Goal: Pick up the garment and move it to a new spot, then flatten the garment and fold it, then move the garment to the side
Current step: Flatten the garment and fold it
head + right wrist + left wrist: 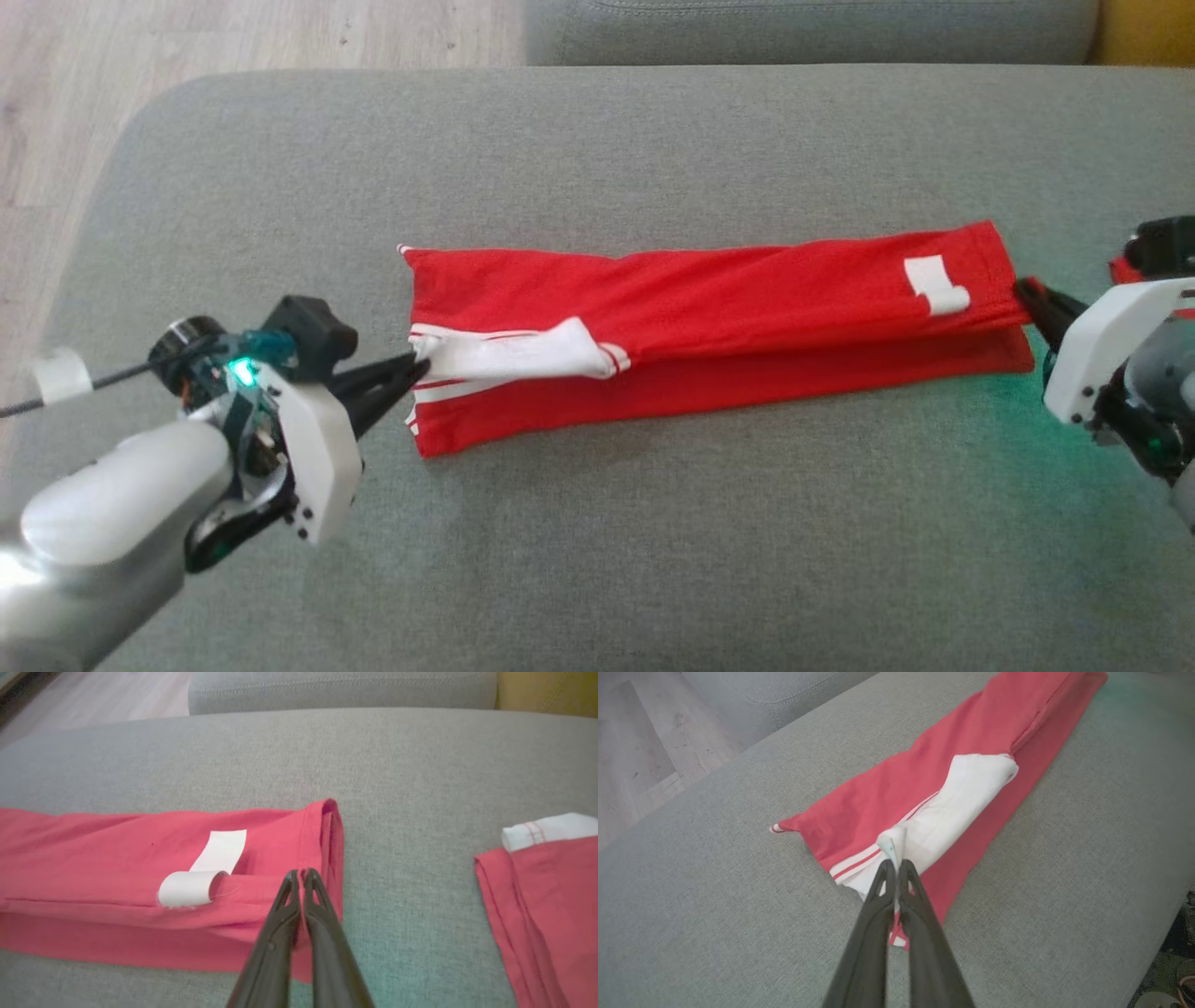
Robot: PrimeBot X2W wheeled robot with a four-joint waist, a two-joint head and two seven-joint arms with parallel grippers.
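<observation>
Garment [709, 308], red with white trim, lies as a long narrow strip across the middle of the grey sofa cushion [653, 560], already doubled lengthwise. Left hand [415, 369] is clamped on the white-striped end, with a tuft of cloth pinched between its closed fingers. The right hand [1022, 289] is closed on the hem at the opposite end, near the white label [936, 285]. A grip at both ends serves to tension and straighten the strip, judged as preparation for bringing one end over the other. A second red cloth [537, 896] lies apart on the cushion, beyond the right hand; risk of snagging it appears low.
</observation>
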